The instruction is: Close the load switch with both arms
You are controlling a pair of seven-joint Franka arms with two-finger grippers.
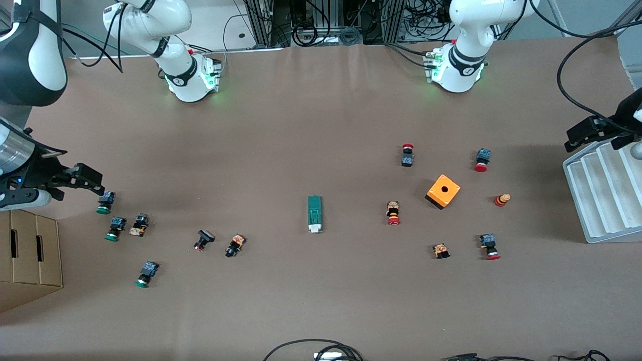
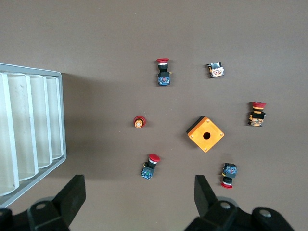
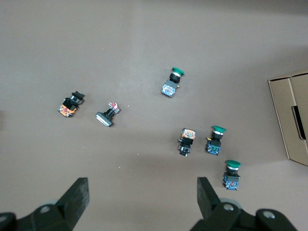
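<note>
The load switch is a slim green block with a white end piece. It lies alone near the middle of the table, its white end toward the front camera. My right gripper hangs open and empty over the table's right-arm end, above several green-capped buttons. My left gripper hangs open and empty over the left-arm end, by the white tray. Both wrist views show wide-open jaws, the left gripper and the right gripper, with nothing between them. The load switch is out of both wrist views.
An orange cube box with a hole and several red-capped buttons lie toward the left arm's end. A white ribbed tray stands at that end's edge. A cardboard box stands at the right arm's end. Cables lie along the table's front edge.
</note>
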